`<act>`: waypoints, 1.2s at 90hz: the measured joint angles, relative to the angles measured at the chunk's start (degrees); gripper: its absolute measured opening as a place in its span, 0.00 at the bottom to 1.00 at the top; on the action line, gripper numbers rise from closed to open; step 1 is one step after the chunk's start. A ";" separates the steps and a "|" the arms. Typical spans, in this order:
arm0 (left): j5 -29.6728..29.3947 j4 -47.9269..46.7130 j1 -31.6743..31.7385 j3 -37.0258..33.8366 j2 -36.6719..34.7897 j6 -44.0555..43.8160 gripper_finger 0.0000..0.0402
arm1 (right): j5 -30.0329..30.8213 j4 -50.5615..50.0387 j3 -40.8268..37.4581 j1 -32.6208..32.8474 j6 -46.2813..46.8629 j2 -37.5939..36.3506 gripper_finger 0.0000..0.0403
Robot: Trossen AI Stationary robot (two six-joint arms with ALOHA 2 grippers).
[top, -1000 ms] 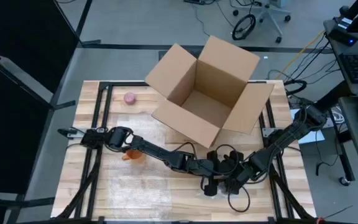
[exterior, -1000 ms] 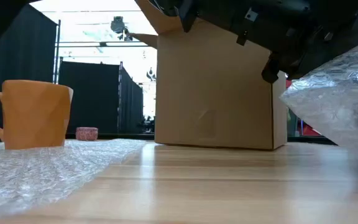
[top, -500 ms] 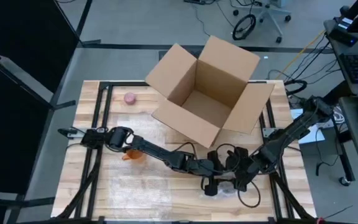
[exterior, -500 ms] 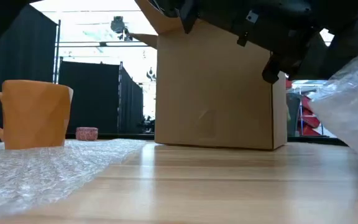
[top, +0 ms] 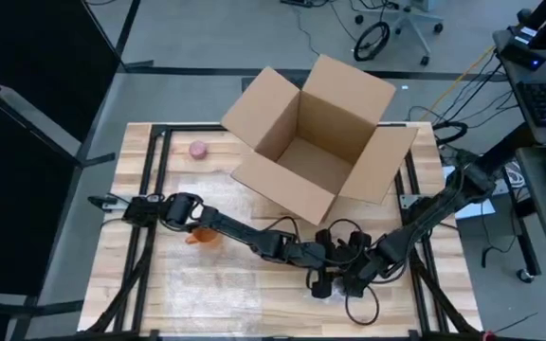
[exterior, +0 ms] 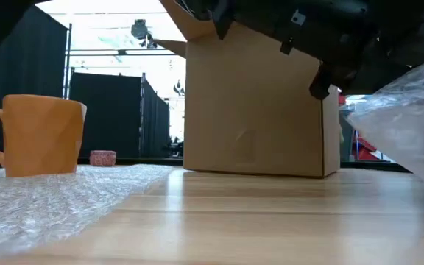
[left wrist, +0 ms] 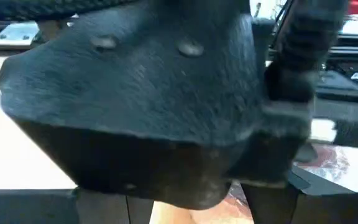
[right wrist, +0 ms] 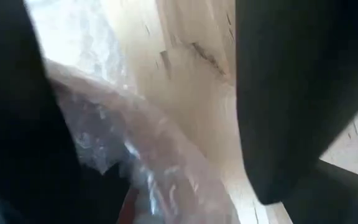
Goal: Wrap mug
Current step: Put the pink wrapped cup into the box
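Note:
An orange mug (exterior: 39, 135) stands upright by its base on a sheet of bubble wrap (exterior: 43, 199). In the high view the mug (top: 203, 236) is at the table's left, partly under my left arm. A separate piece of wrap is raised off the table. My right gripper (top: 354, 275) is open around the wrap near the table's front middle. My left gripper (top: 321, 278) is right beside it. The left wrist view is filled by the other arm's dark body. My right gripper has the bubble wrap (right wrist: 135, 149) between its two dark fingers (right wrist: 291, 99), with the sheet running along the gap. Which edge or how many layers, I cannot tell. That piece hangs raised above the table while a separate sheet lies flat under the mug.
An open cardboard box (top: 316, 142) stands at the back middle, flaps spread. In the low view the box (exterior: 256, 110) rises behind the bare wood. A small pink object (top: 198, 149) lies at the far left. Black frame rails run along both table sides.
My right gripper shifted slightly toward the table's right edge and then came back toward the left, the raised piece of bubble wrap moving with it. The mug and the flat sheet of wrap stayed where they were.

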 joint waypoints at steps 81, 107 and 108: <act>-9.86 -31.77 -4.36 -0.15 -10.19 -15.16 0.48 | -2.00 1.05 2.69 1.53 -3.09 -1.90 0.05; -14.20 -40.51 -10.26 -0.13 -13.01 -17.15 0.48 | -1.93 -16.24 27.88 4.85 -15.00 -2.91 0.04; -14.28 -40.64 -10.43 -0.12 -13.23 -17.27 0.48 | -1.85 -16.72 29.04 4.93 -15.27 -2.91 0.04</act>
